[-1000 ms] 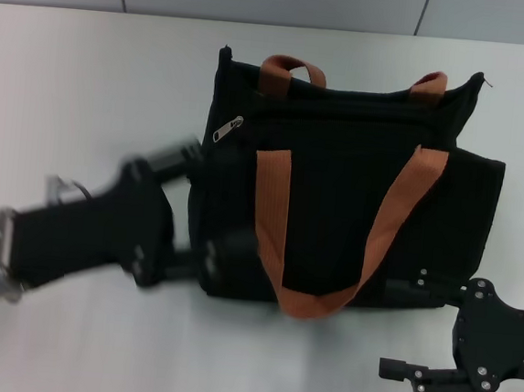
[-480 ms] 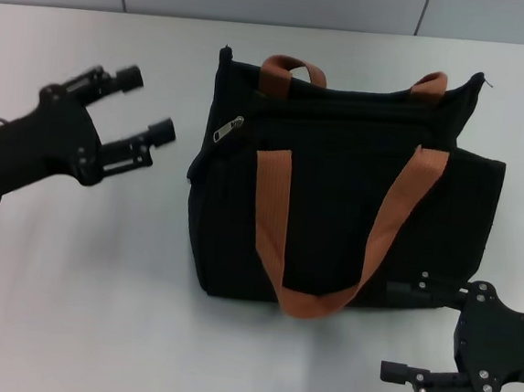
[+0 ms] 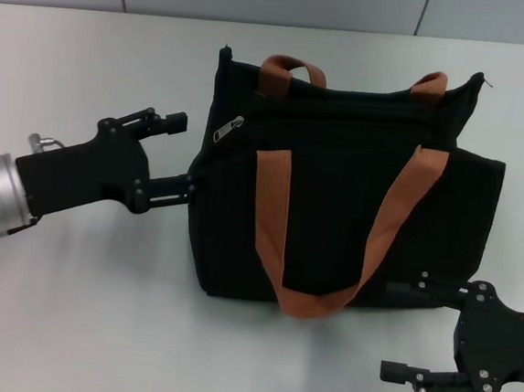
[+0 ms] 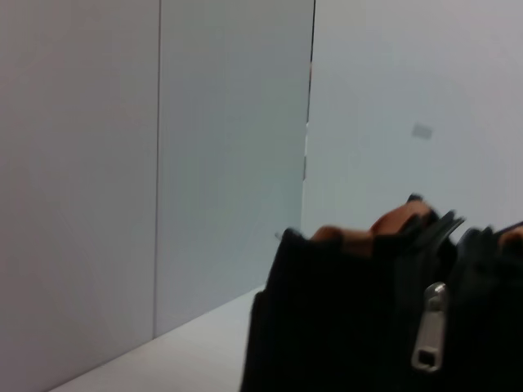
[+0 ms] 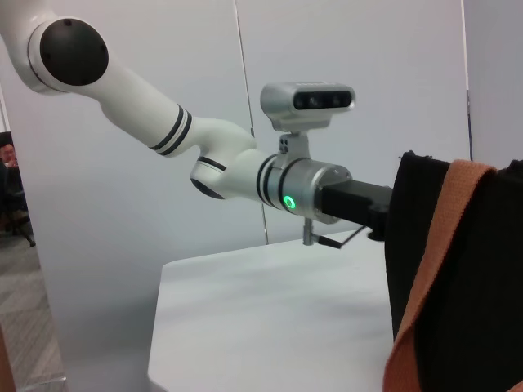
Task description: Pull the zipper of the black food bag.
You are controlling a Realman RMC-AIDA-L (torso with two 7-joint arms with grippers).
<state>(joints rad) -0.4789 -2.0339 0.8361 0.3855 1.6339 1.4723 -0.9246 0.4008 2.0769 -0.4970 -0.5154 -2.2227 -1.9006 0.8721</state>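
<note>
The black food bag stands upright on the counter, one strap handle hanging down its front face. The zipper pull sits near the bag's left end, long axis diagonal, just beyond the left gripper and slightly farther from the robot. The left gripper is spread wide, lower finger touching the bag's left edge. The right gripper stands wide open beside the bag's near right corner, well apart from the pull. Since half a second ago, the left gripper has moved to the bag's left edge; the bag is unmoved.
</note>
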